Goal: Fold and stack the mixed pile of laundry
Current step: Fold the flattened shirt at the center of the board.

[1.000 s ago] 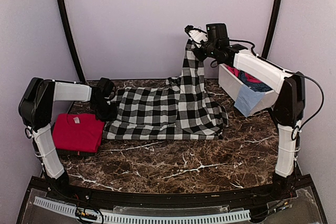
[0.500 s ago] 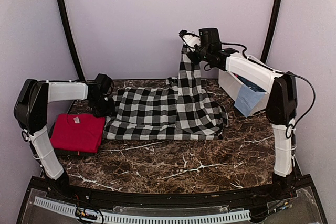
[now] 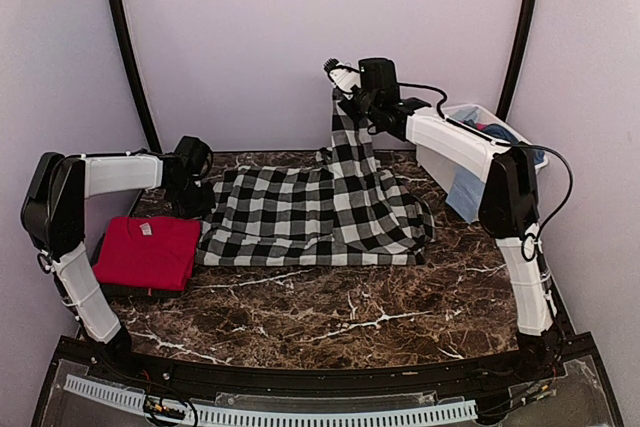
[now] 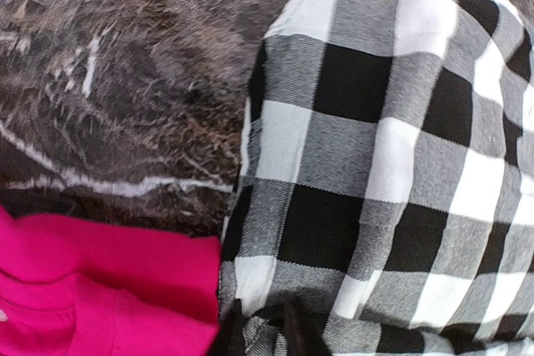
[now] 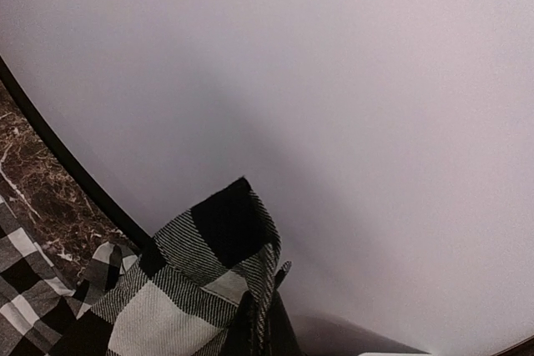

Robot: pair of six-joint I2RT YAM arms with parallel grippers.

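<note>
Marble table (image 3: 350,312); checked garment (image 3: 310,212), corner obscured

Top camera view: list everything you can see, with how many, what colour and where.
checked garment: one, black and white, spread across mid-table, far right corner lifted
red tee: one, red, folded, table's left side
tub: one, white, table's far right
light blue piece: one, light blue, hanging over the tub's wall
table: one, dark brown marble
left gripper: one, black, at the checked garment's left edge, grip unclear
right gripper: one, black and white, raised at the back, shut on the checked garment
</note>
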